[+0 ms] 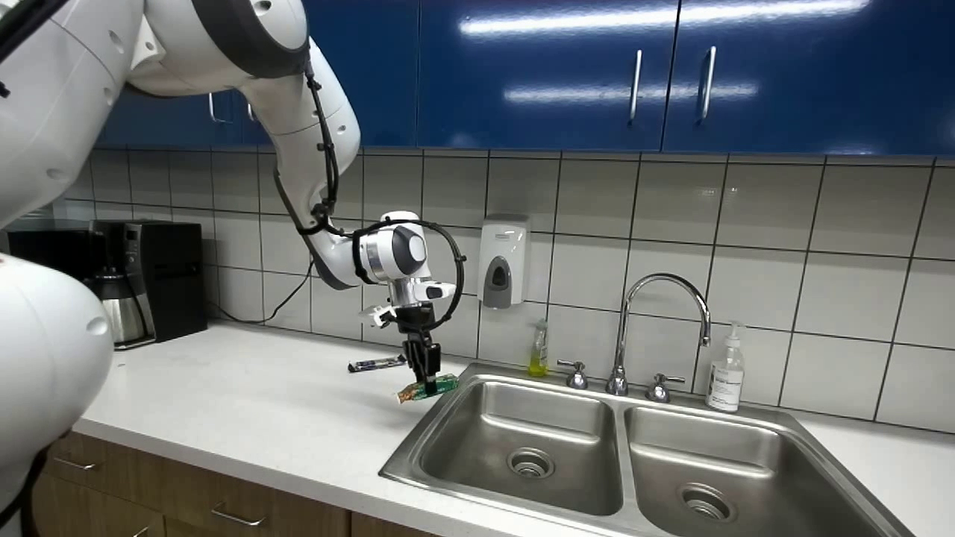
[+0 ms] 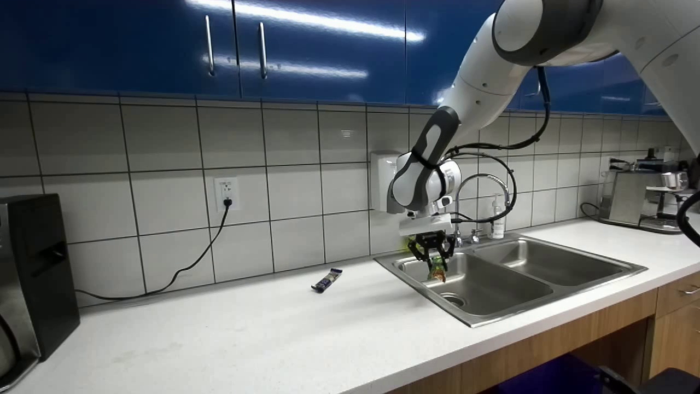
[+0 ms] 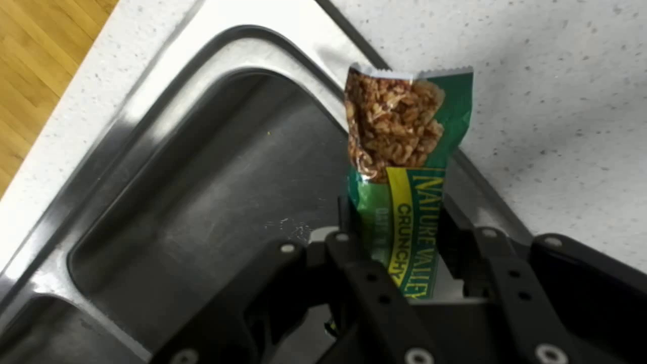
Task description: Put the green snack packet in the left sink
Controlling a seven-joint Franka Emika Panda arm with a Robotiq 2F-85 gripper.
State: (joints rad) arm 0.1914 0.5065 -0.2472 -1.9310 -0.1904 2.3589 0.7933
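Observation:
The green snack packet [image 3: 404, 217] is a flat green wrapper with a granola picture. My gripper [image 3: 394, 222] is shut on it, one finger on each side, with its granola end sticking out beyond the fingers. In both exterior views the packet [image 1: 446, 384] [image 2: 437, 271] hangs from the gripper [image 1: 430, 389] [image 2: 430, 261] at the left edge of the double sink, raised above counter level. The left sink [image 1: 552, 425] [image 2: 492, 284] is a steel basin with a round drain. In the wrist view the packet overlaps the rim of the left sink [image 3: 242, 177]. Its lower end is partly hidden by the gripper.
A dark wrapped bar [image 1: 375, 364] [image 2: 327, 280] lies on the counter near the wall. The right basin [image 1: 716, 455], a tall faucet [image 1: 623, 335], a yellow-green bottle [image 1: 538, 350] and a white pump bottle [image 1: 726, 377] are nearby. A black coffee machine [image 1: 164, 276] stands farther left.

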